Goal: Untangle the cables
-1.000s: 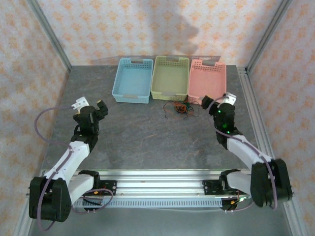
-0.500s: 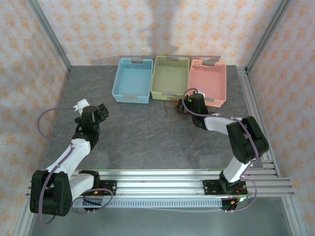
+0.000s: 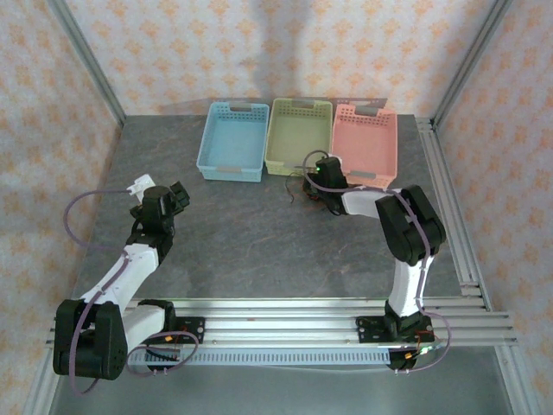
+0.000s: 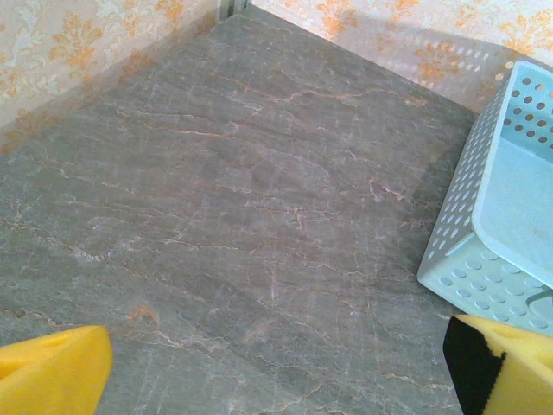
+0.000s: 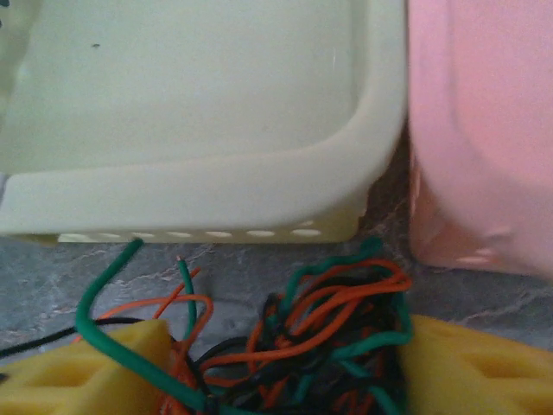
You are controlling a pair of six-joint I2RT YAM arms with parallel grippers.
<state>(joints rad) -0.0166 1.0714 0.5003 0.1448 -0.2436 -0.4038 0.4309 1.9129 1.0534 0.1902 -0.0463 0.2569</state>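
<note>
Right gripper (image 5: 285,367) straddles the cables (image 5: 328,303) at bottom centre; whether it pinches them, I cannot tell. Clamping all strands together could pull them tighter.

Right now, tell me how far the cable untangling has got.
Done: nothing; the cables are one black, orange and green knot by the green basket. In hand: the right gripper straddles that knot, grip unclear. To do: separating every strand; the left gripper hangs open, away.
</note>
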